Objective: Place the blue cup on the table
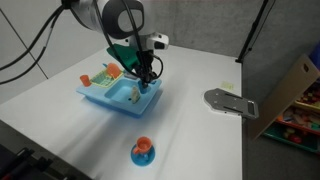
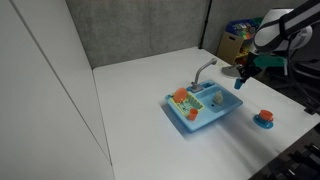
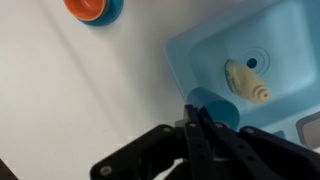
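Observation:
The blue cup [image 3: 214, 106] is a small round blue cup held at its rim between my gripper's [image 3: 203, 118] fingers. It hangs just outside the edge of the blue toy sink [image 3: 265, 45], above the white table [image 3: 70, 90]. In both exterior views my gripper [image 1: 148, 76] [image 2: 243, 72] is beside the sink's corner [image 1: 110, 97] [image 2: 200, 112], well above the tabletop [image 1: 200, 55] [image 2: 130, 110]. The cup is small but visible under my gripper in the second exterior view.
An orange cup on a blue saucer [image 1: 143, 151] [image 2: 264, 118] [image 3: 90, 8] stands near the table's front edge. A grey flat plate [image 1: 228, 102] lies by the table's side edge. A beige toy [image 3: 247, 82] lies in the sink basin. Shelves with clutter [image 1: 295, 105] stand beyond the table.

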